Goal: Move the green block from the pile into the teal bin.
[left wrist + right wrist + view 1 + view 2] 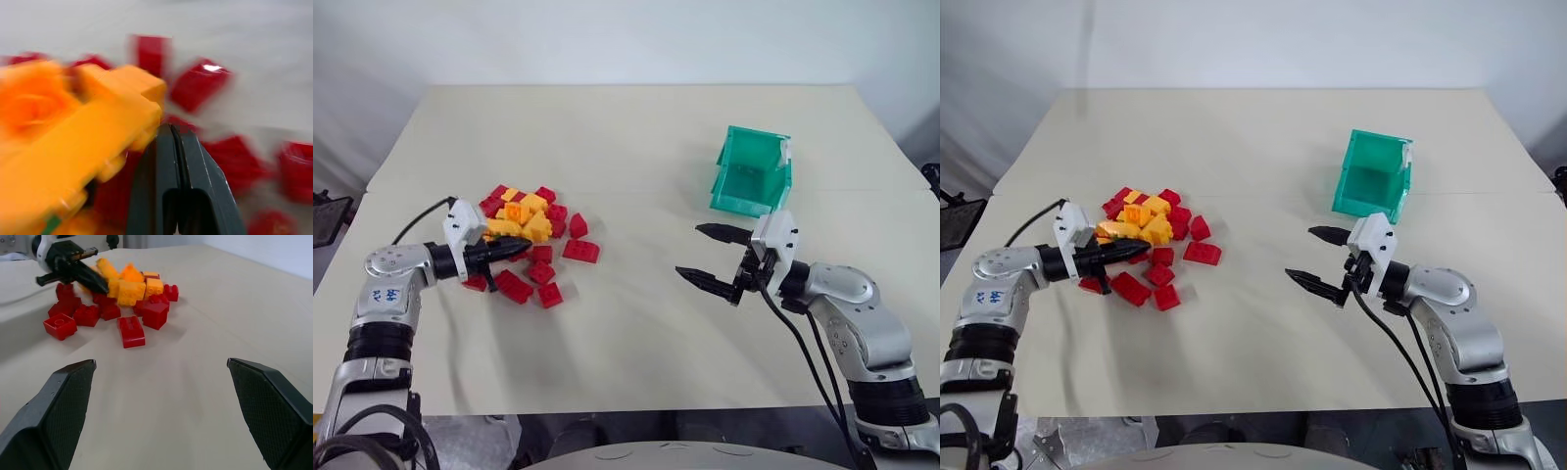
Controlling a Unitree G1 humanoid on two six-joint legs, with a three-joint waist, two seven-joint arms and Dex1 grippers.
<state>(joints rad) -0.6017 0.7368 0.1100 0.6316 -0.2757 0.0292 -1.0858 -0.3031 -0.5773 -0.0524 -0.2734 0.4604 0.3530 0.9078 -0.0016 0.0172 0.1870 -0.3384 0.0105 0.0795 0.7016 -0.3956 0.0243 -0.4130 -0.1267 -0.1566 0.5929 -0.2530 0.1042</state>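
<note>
A: Left gripper (514,249): its 2 fingers pressed together, empty, tip pushed into the near-left edge of the pile (530,240).

B: And the green block (51,224)?

A: A green sliver under the yellow-orange bricks (73,147), close beside the fingers; its long axis cannot be told. This arm is much nearer.

B: Rightward?

A: Right gripper (713,257): spread wide, empty, well apart from the pile, near the teal bin (752,171).

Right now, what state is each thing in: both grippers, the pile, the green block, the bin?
Left gripper: jaws shut, tips pushed into the pile, nothing visibly held.
Right gripper: jaws wide open, empty, hovering over bare table.
Pile: loose heap of red and yellow-orange bricks.
Green block: mostly buried; green sliver under an orange brick.
Teal bin: upright, looks empty.
</note>
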